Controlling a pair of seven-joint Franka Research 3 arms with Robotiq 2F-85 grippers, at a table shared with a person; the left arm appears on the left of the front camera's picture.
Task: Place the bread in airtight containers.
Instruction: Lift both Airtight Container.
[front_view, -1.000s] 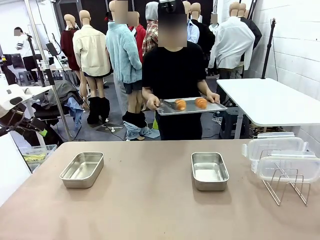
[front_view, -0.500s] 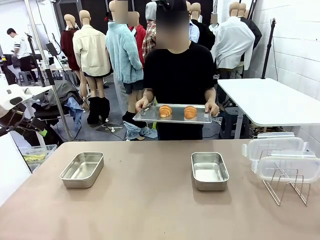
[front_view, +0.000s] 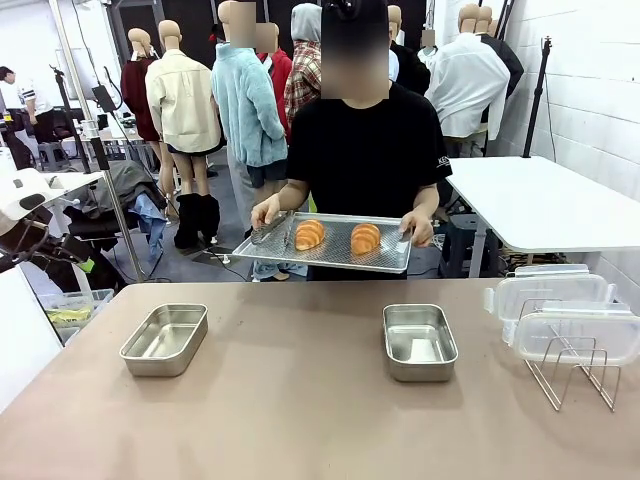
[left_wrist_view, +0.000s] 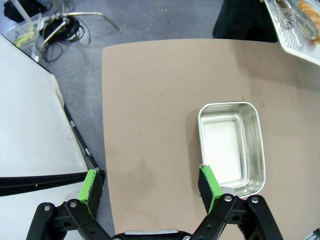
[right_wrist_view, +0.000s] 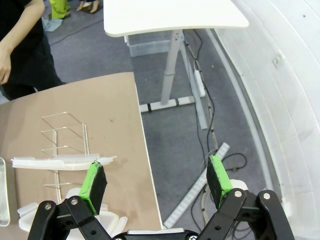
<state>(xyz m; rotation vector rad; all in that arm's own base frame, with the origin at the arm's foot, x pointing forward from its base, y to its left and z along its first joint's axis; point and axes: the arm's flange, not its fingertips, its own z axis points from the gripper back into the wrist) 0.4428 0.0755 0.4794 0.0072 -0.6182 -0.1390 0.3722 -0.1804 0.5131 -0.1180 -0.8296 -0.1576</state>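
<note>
1. At the left, our left gripper hangs above the table with its jaws spread as wide as they go and nothing between them. The left tin lies just beside one green pad, empty and without a lid.
2. In the middle, the person's hands hold the perforated tray over the table's far edge, clear of the tabletop. The left croissant and the right croissant lie on it side by side, a little apart.
3. What looks like a pair of tongs lies at the tray's left end, though we cannot be sure at this size.
4. We judge that nothing is packed yet and that the step in hand is taking the bread off the tray. To do it well, we would:
   - wait until the tray is steady;
   - come down from above;
   - close lightly across a croissant's thick middle, since the flaky crust would likely crush;
   - lay it lengthwise in a tin so a lid can seat.
5. The fingers at both ends of the tray, and the tongs, crowd our approach, so the middle of the tray is the safer way in.
6. The right tin sits empty, right of centre and nearer the right croissant.
7. Farther right, the clear lids lean in the wire rack near the table's edge. A wide swing of our right arm could knock them.
8. Our right gripper is fully open and empty, and hangs past the table's right edge over the floor.
</note>
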